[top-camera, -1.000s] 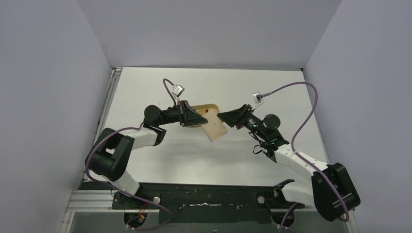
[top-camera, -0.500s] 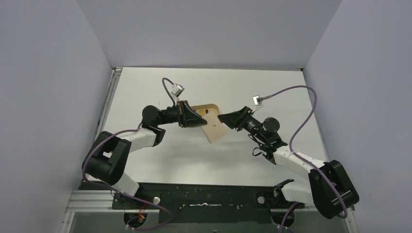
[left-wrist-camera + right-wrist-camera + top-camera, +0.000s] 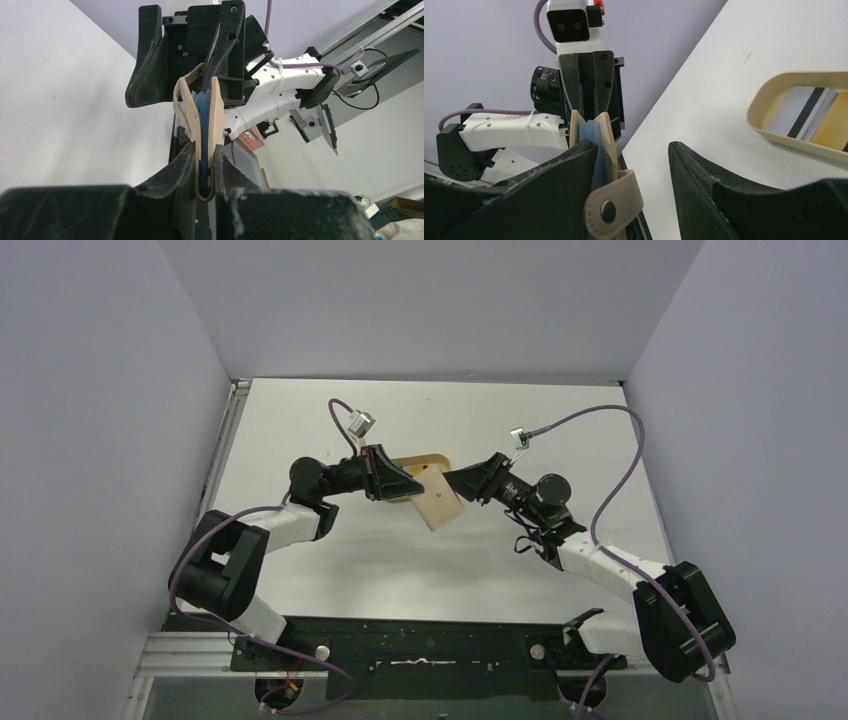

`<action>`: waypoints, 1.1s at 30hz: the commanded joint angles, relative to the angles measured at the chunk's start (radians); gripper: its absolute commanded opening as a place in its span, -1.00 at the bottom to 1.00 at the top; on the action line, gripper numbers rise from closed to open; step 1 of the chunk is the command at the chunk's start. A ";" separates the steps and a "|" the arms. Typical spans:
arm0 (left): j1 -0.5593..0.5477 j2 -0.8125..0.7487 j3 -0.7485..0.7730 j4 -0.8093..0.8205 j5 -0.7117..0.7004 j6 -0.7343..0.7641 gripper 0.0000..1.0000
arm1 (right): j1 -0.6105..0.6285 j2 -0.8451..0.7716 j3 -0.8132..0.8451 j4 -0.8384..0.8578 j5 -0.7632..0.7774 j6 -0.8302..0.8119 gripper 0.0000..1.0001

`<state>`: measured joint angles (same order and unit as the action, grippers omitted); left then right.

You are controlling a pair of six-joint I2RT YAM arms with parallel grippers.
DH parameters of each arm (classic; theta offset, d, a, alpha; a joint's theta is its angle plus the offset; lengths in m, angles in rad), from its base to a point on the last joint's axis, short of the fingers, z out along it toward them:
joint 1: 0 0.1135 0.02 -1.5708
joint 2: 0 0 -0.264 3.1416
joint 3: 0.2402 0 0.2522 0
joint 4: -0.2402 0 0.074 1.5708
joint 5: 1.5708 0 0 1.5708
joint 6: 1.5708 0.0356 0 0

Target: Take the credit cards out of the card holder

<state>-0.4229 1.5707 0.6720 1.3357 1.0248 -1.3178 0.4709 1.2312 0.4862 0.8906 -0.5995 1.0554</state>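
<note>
- Two pincers, both mine: left pincer (image 3: 413, 490) and right pincer (image 3: 451, 481).
- One holder (image 3: 441, 506).
- Blue card sleeves in it: several edges, packed too tight for me to count.
- One tray (image 3: 794, 140).
- In the tray, at least two cards: one striped card (image 3: 793, 105), and more edges I can't separate.

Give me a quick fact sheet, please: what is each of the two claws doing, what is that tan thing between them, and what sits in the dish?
Left gripper: shut on the card holder, holding it on edge
Right gripper: open, the holder's strap between its fingers
Card sleeves: blue, inside the holder between its tan flaps
Tray: on the table beyond, holding a pale card with a dark stripe
Progress: cards in the holder not yet pulled out
</note>
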 commanded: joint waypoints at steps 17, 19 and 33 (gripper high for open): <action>0.075 0.006 -0.028 0.040 -0.101 0.044 0.18 | 0.111 0.088 0.092 0.025 -0.117 -0.033 -1.00; 0.081 0.019 -0.068 0.055 -0.115 0.027 0.90 | 0.098 0.048 0.087 -0.099 -0.081 -0.081 -1.00; -0.023 -0.268 -0.323 -0.603 -0.479 0.435 0.94 | 0.057 -0.123 -0.028 -0.581 0.260 -0.137 -1.00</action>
<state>-0.3794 1.4109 0.3351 0.9688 0.7013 -1.0710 0.5304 1.1221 0.4969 0.3416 -0.4644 0.8867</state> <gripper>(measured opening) 0.971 0.052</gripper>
